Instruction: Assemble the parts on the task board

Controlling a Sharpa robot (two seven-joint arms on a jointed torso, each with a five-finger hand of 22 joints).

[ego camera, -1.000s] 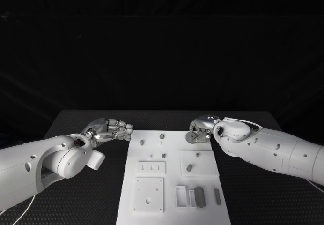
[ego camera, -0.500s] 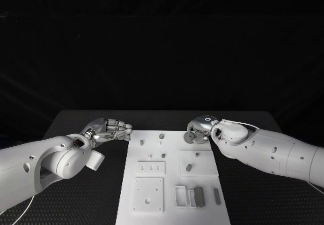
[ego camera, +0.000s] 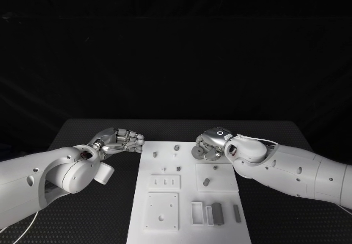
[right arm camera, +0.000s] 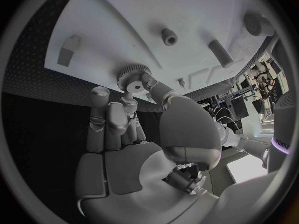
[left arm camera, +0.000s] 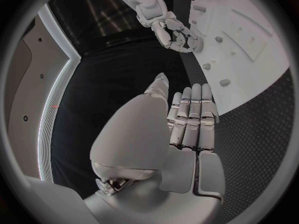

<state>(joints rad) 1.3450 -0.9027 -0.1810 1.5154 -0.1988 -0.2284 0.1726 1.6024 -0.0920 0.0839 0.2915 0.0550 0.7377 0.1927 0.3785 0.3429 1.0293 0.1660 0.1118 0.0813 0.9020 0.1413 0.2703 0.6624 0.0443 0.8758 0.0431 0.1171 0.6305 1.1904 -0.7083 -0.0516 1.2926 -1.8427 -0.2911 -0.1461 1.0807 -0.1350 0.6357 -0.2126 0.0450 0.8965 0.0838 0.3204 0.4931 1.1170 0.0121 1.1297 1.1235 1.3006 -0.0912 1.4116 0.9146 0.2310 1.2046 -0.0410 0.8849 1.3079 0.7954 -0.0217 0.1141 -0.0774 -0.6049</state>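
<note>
The white task board (ego camera: 187, 195) lies in the middle of the black table. My right hand (ego camera: 209, 145) hovers over the board's far right part and pinches a small grey gear (ego camera: 197, 151) between thumb and fingers. In the right wrist view the gear (right arm camera: 132, 77) sits at the fingertips just above the board (right arm camera: 124, 20), near a short peg (right arm camera: 169, 36). My left hand (ego camera: 117, 141) rests off the board's far left corner with its fingers curled and nothing in them; the left wrist view shows it (left arm camera: 187, 122) beside the board (left arm camera: 255, 55).
Grey pegs (ego camera: 176, 147) stand at the board's far end. A raised plate with grey pegs on it sits at mid-right. Two white plates (ego camera: 163, 182) lie at left, and grey bars (ego camera: 216, 212) sit beside empty white trays near the front edge.
My right hand has moved a little left over the board's far end, carrying the gear with it. The left arm has stayed still.
</note>
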